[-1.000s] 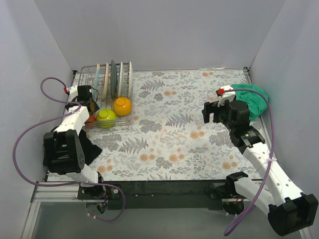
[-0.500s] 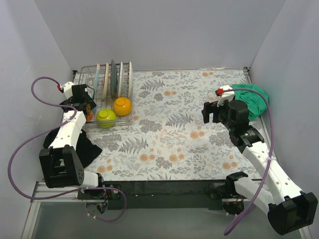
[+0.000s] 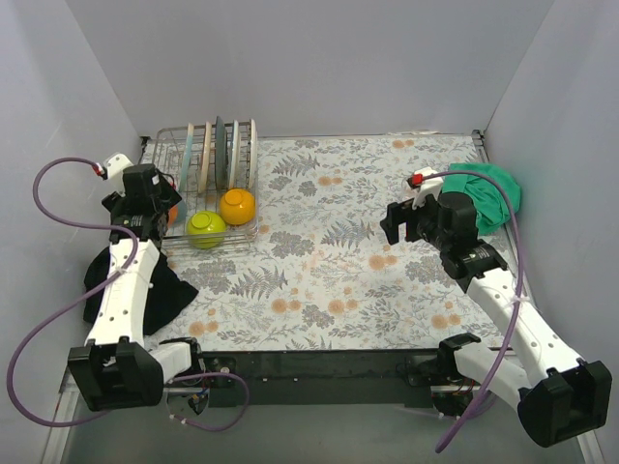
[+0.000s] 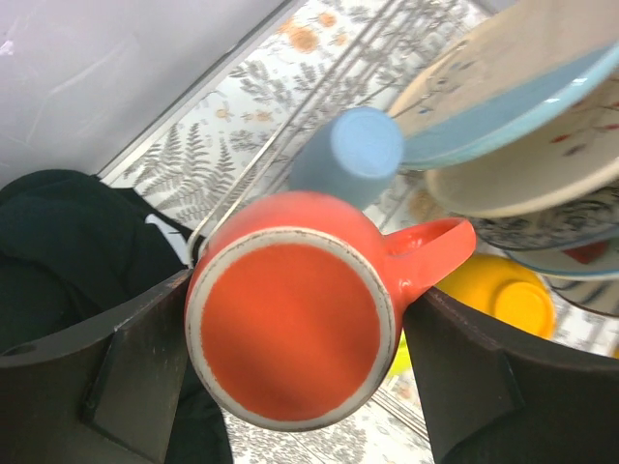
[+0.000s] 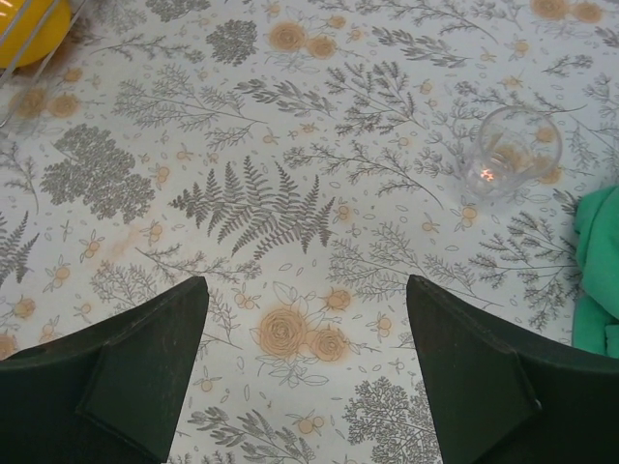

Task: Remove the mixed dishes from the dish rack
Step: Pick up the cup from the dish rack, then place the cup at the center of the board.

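Note:
My left gripper (image 3: 162, 213) (image 4: 295, 338) is shut on the orange mug (image 4: 290, 324), one finger on each side of its body, with the mug's base facing the wrist camera and its handle pointing right. It hangs at the left end of the wire dish rack (image 3: 166, 137). A light-blue cup (image 4: 350, 157) sits just behind the mug. Several plates (image 3: 221, 155) (image 4: 522, 116) stand in the rack's slots. An orange-yellow bowl (image 3: 237, 206) (image 4: 505, 295) and a lime-green bowl (image 3: 206, 228) lie at the rack's front. My right gripper (image 3: 397, 220) (image 5: 305, 358) hovers open over the floral cloth. A small clear glass (image 5: 506, 153) stands ahead of it to the right.
A green cloth (image 3: 491, 193) (image 5: 600, 275) lies at the table's right edge. A black cloth (image 3: 145, 290) (image 4: 68, 232) lies on the left, in front of the rack. Grey walls close in on the left, back and right.
My left arm has lifted the orange mug up from the rack's left end. My right gripper has shifted a little to the left.

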